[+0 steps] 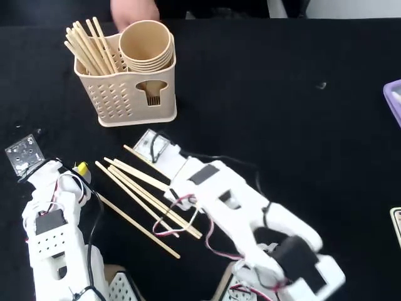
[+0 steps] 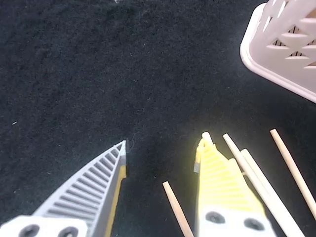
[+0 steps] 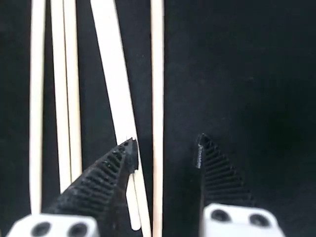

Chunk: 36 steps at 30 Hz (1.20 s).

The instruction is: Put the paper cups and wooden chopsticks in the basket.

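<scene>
Right gripper [image 3: 164, 145], jaws part open, straddles one chopstick [image 3: 157, 74], its length running straight out between them; the other sticks [image 1: 135, 188] lie just beside on the table [image 1: 282, 94]. Left gripper [image 2: 164, 143], part open, sits near their ends. Basket [image 1: 125, 100], cups [image 1: 147, 41] inside, stands beyond. From above, the right wrist [image 1: 207, 182] hides the grip.

A beige perforated plastic basket [image 1: 122, 94] stands upright at the far left of the black cloth-covered table [image 1: 282, 125]. It holds a stack of tan paper cups [image 1: 145, 42] and, beside them, a bundle of pale wooden chopsticks [image 1: 91, 47] leaning outward. Nearer the camera, several loose wooden chopsticks [image 1: 144, 191] lie slanted on the cloth between the white left arm [image 1: 53, 232] and the white right arm [image 1: 250, 213], whose front end sits over their far ends. A lilac container [image 1: 393, 100] shows at the right edge.
</scene>
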Each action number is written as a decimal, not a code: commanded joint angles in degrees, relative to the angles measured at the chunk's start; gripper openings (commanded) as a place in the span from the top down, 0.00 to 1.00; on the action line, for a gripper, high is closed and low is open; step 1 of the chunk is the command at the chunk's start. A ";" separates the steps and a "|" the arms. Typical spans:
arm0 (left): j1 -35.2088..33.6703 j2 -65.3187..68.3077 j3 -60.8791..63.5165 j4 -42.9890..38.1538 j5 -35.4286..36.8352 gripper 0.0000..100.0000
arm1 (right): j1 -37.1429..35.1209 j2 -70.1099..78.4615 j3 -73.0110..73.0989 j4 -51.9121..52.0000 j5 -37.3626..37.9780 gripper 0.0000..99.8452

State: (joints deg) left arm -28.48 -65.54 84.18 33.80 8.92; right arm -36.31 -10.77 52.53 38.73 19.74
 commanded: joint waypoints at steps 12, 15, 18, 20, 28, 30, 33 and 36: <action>-0.04 -0.88 -0.31 -1.05 -0.09 0.78 | 1.41 7.43 -9.45 3.43 1.32 0.97; -0.04 -0.88 -0.31 -1.05 -0.09 0.78 | 1.41 3.65 -7.78 4.13 1.32 0.99; -0.04 -0.88 -0.31 -1.05 -0.09 0.78 | 1.14 -1.10 -4.44 4.13 1.49 0.99; -0.04 -0.88 -0.31 -1.05 -0.09 0.78 | 1.14 -3.56 -2.95 4.13 1.49 0.99; -0.04 -0.88 -0.31 -1.05 -0.09 0.78 | 0.97 -0.84 -2.24 4.13 1.58 0.95; -0.04 -0.88 -0.31 -1.05 -0.09 0.78 | -0.53 0.84 -3.21 4.75 1.49 0.88; -0.04 -0.88 -0.31 -1.05 -0.09 0.78 | -2.90 1.98 -5.32 8.44 1.41 0.84; -0.04 -0.88 -0.31 -1.05 -0.09 0.78 | -3.69 1.98 -7.08 11.78 1.14 0.84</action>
State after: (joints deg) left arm -28.48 -65.54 84.18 33.80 8.92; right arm -38.77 -8.92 48.84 47.87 20.79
